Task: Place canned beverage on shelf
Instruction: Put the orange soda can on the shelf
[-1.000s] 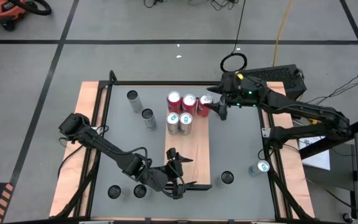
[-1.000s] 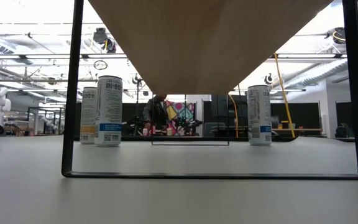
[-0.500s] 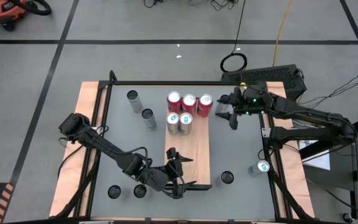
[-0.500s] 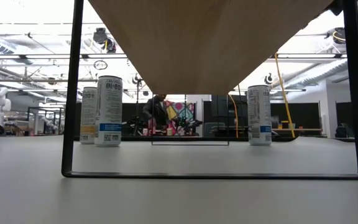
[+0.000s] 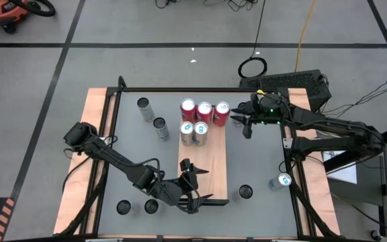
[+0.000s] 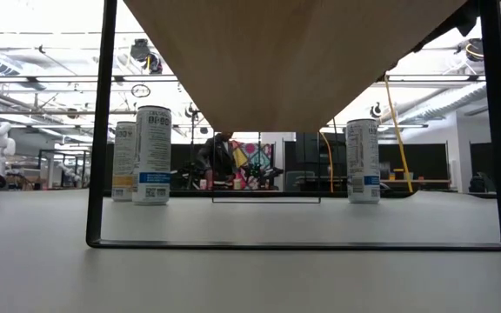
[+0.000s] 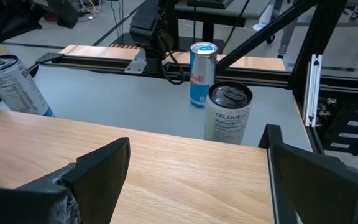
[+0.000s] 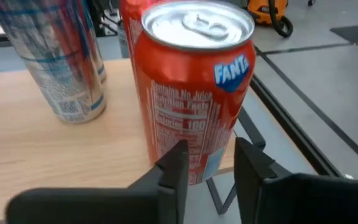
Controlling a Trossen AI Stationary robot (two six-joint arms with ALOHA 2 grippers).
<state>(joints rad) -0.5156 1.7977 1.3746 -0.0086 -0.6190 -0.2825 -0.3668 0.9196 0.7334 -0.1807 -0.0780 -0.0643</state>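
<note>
On top of the shelf, at its far end, five cans stand in a bunch. Three red ones make the back row, and the red Fanta can is the one at the right end of that row, close to the shelf's right edge. Two silver-blue cans stand in front of the red ones.

Just to the right of that can, off the side of the shelf, is the right gripper. Its fingers are pulled in close together with only a thin gap — they hold nothing. In the right wrist view the Fanta can stands upright on the wood right past the fingertips, in front of them and not between them.

Down at the near end of the shelf sits the left gripper, with its fingers spread wide over bare wood — nothing is in them. Past it, on the grey table, stand a blue-and-silver can and a grey Celsius can.
</note>
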